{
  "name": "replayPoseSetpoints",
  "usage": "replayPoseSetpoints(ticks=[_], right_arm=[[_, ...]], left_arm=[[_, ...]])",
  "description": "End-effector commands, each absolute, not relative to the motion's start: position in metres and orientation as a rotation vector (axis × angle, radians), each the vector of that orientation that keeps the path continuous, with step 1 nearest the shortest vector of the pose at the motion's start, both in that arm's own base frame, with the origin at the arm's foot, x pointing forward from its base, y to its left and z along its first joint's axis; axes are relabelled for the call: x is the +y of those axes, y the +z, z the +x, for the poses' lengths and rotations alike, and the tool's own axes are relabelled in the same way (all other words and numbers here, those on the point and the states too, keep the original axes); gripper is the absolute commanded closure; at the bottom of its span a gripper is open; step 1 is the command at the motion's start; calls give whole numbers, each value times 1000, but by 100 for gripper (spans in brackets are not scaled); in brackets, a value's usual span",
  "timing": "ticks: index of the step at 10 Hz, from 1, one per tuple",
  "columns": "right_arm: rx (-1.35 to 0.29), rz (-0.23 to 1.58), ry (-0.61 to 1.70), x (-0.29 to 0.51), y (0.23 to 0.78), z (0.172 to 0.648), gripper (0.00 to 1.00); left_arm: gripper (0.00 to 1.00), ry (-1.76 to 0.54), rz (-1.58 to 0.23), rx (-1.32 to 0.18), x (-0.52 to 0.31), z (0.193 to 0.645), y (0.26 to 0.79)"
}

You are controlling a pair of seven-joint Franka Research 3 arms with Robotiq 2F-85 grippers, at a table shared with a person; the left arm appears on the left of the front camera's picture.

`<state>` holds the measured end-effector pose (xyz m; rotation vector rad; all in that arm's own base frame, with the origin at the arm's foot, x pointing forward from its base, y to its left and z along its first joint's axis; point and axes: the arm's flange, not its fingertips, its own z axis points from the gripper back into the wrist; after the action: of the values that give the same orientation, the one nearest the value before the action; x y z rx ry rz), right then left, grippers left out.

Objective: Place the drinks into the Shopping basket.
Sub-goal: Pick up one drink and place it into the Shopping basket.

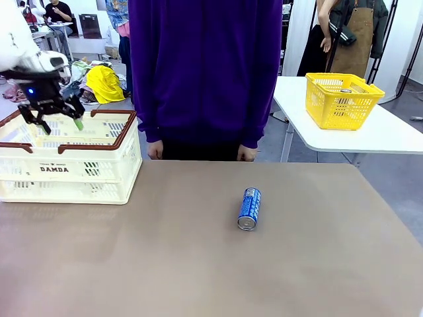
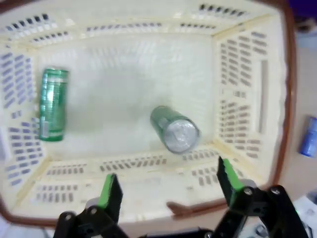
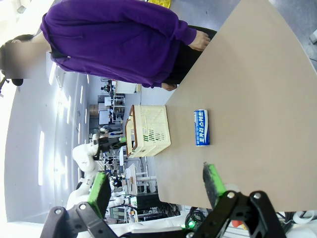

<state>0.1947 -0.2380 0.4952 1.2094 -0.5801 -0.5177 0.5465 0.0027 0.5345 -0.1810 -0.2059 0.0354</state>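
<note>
Broad brown bench (image 1: 198, 271) across the foreground, with a person in a purple top (image 1: 205, 66) at its far edge. Beyond, to the right, a white table (image 1: 377, 137). At the bench's left end, the cream Shopping basket (image 1: 66, 183), brown-rimmed, "DAMDA" on its side. On the white table, a smaller yellow mesh basket (image 1: 344, 102). Above the Shopping basket, left jaws wide apart, green pads (image 2: 110, 191) gripping nothing; right jaws likewise apart and empty over open bench. Inside the Shopping basket, a green can (image 2: 52, 104) flat on its side by a wall and a second green can (image 2: 173, 130), silver top toward the camera, lying or tipped, too blurred to tell. Right of the bench's middle, a blue can (image 1: 249, 209) on its side, well apart from the Shopping basket.
</note>
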Motion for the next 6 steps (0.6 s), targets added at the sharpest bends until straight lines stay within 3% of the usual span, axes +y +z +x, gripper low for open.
replayPoseSetpoints(ticks=[1, 4, 6], right_arm=[[-611, 1223, -495, -239, 497, 197, 0], [-611, 1223, -495, -239, 497, 197, 0], [-611, 1223, -495, -239, 497, 197, 0]], left_arm=[[0, 13, -336, -194, 18, 513, 606], [0, -47, -727, 37, 24, 468, 654], [0, -142, -998, -7, 50, 422, 659]])
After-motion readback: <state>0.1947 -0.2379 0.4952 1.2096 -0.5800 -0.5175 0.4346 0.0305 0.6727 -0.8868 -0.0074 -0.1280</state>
